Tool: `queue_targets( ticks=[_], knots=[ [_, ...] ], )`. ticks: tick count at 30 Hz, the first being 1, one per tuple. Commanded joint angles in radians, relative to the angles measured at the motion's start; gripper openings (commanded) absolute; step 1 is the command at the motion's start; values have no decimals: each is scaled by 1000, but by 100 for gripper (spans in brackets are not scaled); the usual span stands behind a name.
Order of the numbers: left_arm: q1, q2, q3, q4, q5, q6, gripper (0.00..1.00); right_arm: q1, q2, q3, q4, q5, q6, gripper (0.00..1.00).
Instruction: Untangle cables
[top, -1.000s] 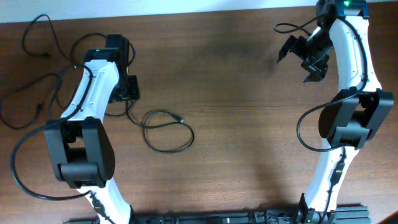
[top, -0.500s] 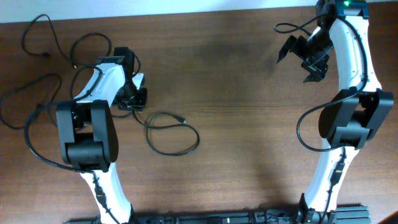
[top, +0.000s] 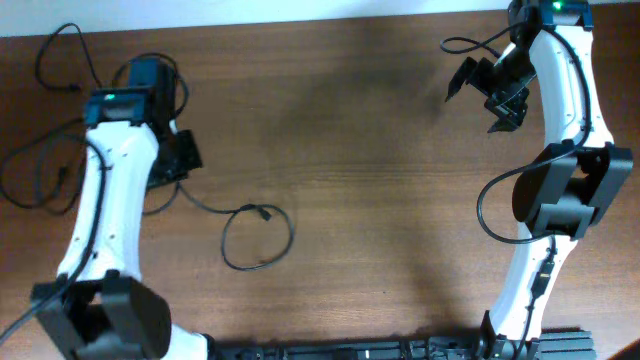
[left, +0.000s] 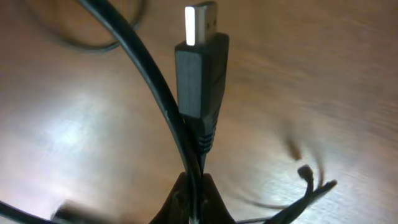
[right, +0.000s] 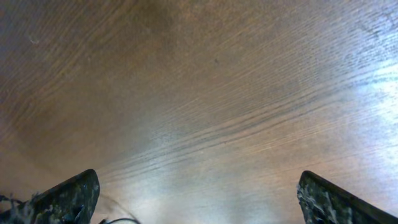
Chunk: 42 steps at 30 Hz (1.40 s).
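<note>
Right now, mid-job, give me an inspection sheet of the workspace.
Surface: brown wooden table, wood grain showing.
Job's things: thin black cable loop right of the left arm; more loose cable loops near the left edge; USB plug pointing up in the left wrist view.
Clutter: nothing seen.
Grippers: left gripper shut on the cable end just below that plug; right gripper open, holding nothing.
Cables: thicker arm wires hang along both arms.
Surroundings: pale strip beyond the far table edge.
</note>
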Motion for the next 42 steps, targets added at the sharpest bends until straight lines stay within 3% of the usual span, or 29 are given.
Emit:
queue_targets(
  ticks=[1,5,8,9,13,16,21,25,27,29,30,31,32,33,35,38,40,41,42],
  knots=[
    [133,-62,11,-82,-58,-84,0,5,13,14,-4,2,8,98],
    [360,-62,9,-127,-149,-118,0,5,13,14,-4,2,8,98],
    [509,-62,9,-61,-255,-117,0,5,13,14,-4,2,8,98],
    [560,-62,5,-22,-357,-117,0,5,13,14,-4,2,8,99],
    [648,-61,4,121,-429,-114,0,5,13,14,-3,2,8,98],
    [666,-44,3,235,-378,-114,0,5,13,14,-4,2,8,98],
    [710,101,3,256,-448,-130,0,5,13,14,-4,2,8,99],
    [818,193,3,275,-387,-154,0,5,13,14,-4,2,8,98],
    [821,214,3,338,-306,-61,0,5,13,14,-3,2,8,98],
    [820,237,3,364,-224,-53,10,5,13,14,-4,2,8,98],
    [820,252,3,365,-225,-53,25,5,13,14,-4,2,8,98],
    [822,273,3,362,-225,-53,59,5,13,14,-4,2,8,98],
    [822,282,3,362,-225,-53,67,5,13,14,-4,2,8,98],
    [822,283,3,362,-224,-53,68,5,13,14,-4,2,8,98],
    [820,283,3,367,-105,-20,66,5,13,14,-4,2,8,98],
    [814,283,2,342,419,209,57,5,13,14,-4,2,8,98],
    [774,283,-29,331,444,210,56,5,13,14,-4,2,8,98],
    [748,283,-54,333,411,214,49,5,13,14,-3,2,8,98],
    [731,283,-77,353,383,213,24,5,13,14,-4,2,8,98]
  ],
)
